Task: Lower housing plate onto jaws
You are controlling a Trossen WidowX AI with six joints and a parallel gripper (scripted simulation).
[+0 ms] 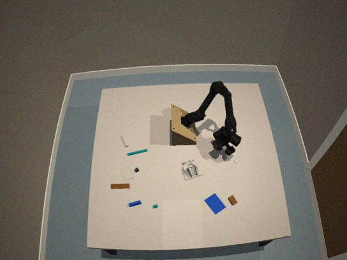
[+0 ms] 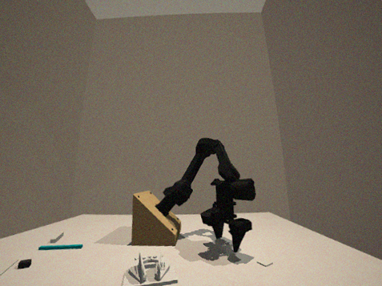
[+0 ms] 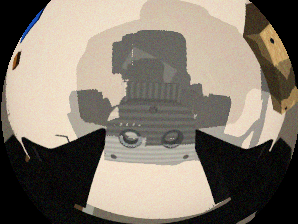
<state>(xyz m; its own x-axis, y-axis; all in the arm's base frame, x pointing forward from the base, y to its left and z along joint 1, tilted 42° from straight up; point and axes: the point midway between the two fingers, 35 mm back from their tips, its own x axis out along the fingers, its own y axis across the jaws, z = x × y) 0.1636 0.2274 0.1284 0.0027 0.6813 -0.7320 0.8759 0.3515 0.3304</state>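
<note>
The housing plate (image 3: pixel 150 153) is a grey ribbed plate with two round holes, lying on the table below my fingers in the wrist view; in the top and exterior views it is hard to tell from the arm's shadow. My gripper (image 2: pixel 227 244) (image 3: pixel 150 135) points down above it, open and empty, with one finger towards each side of the plate. The pale base (image 1: pixel 194 176) (image 2: pixel 149 284) stands apart, in front of the wooden mount. Two tapered jaws rise from the base, one of them the left jaw (image 2: pixel 142 270). Their pins and stubs are too small to make out.
The arm's wooden mount (image 1: pixel 182 127) (image 2: pixel 151 226) (image 3: pixel 274 45) stands behind the base. A blue block (image 1: pixel 215 203) and a brown block (image 1: pixel 232 200) lie at the front right. A teal bar (image 1: pixel 137 151) (image 2: pixel 60 247) and several small pieces lie on the left.
</note>
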